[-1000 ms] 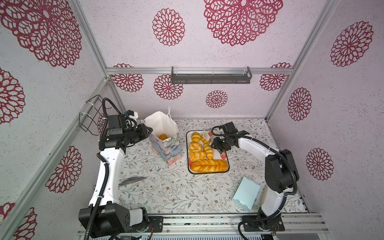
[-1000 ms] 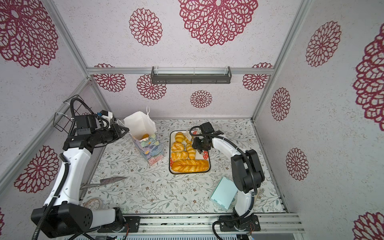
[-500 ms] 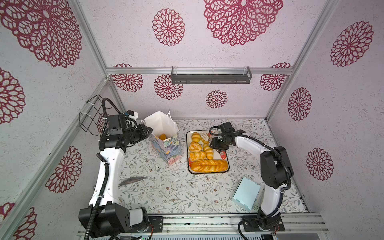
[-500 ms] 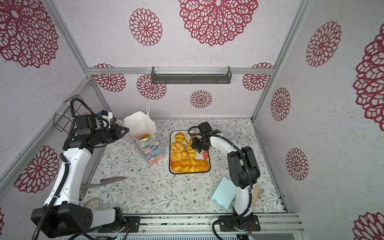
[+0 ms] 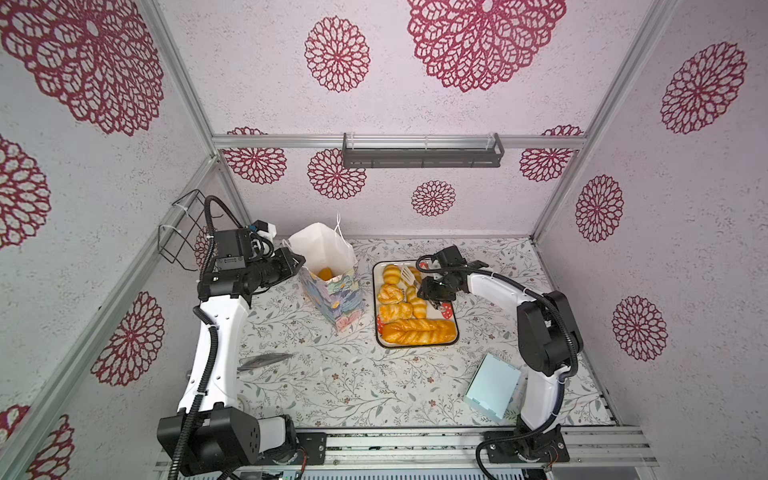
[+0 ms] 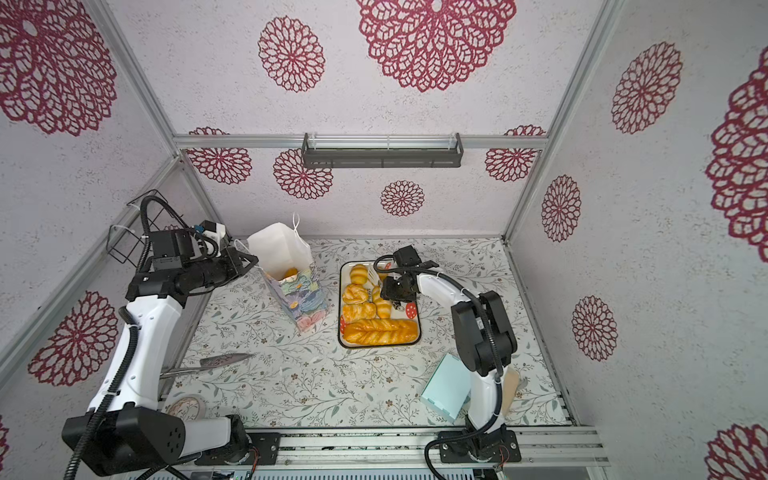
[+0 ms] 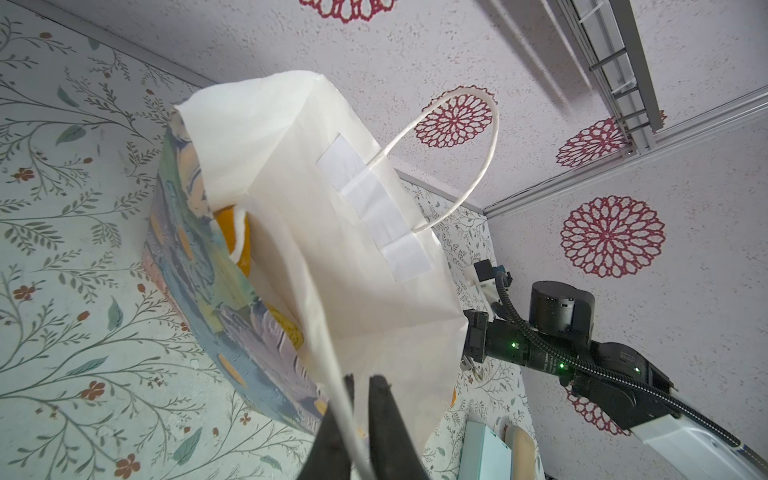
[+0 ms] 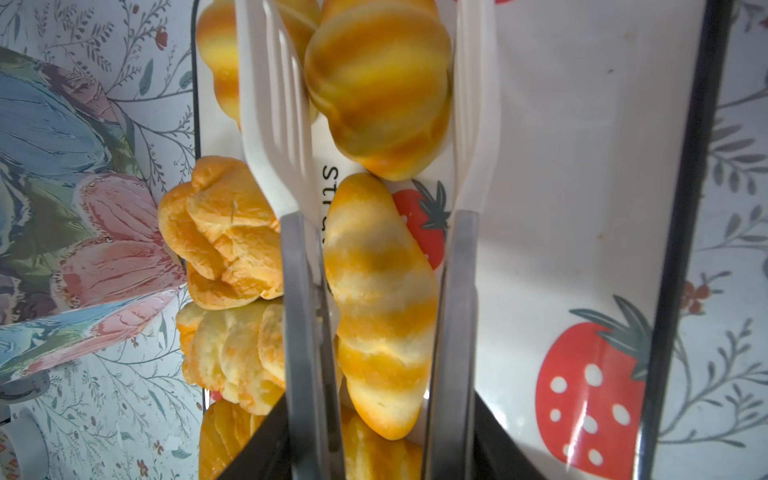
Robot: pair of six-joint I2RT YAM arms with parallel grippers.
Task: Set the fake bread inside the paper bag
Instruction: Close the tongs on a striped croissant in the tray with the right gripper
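The paper bag point(image 5: 332, 301) point(image 6: 305, 297) point(image 7: 332, 208) stands open left of the tray, with at least two pieces of fake bread point(image 5: 324, 273) point(image 7: 239, 239) inside. My left gripper point(image 5: 300, 262) point(image 6: 251, 262) point(image 7: 359, 380) is shut on the bag's white cord handle. The tray point(image 5: 455, 328) point(image 8: 561, 166) holds several golden rolls and a long braided loaf point(image 5: 417, 331) point(image 6: 380, 330). My right gripper point(image 5: 428, 289) point(image 6: 390, 289) point(image 8: 380, 419) is shut on white-tipped tongs point(image 8: 291, 270). The tong tips straddle a round striped roll point(image 8: 378, 87), and a croissant point(image 8: 378, 299) lies between the tong arms.
A light blue flat box point(image 5: 492, 384) point(image 6: 446, 386) lies at the front right, with a beige flat piece point(image 6: 510, 390) beside it. A metal server point(image 5: 264, 359) and a tape roll point(image 6: 187, 407) lie front left. A wire basket point(image 5: 183, 228) hangs on the left wall.
The right arm's elbow has swung slightly to the left while its gripper stays over the tray. The left arm and the bag have not moved.
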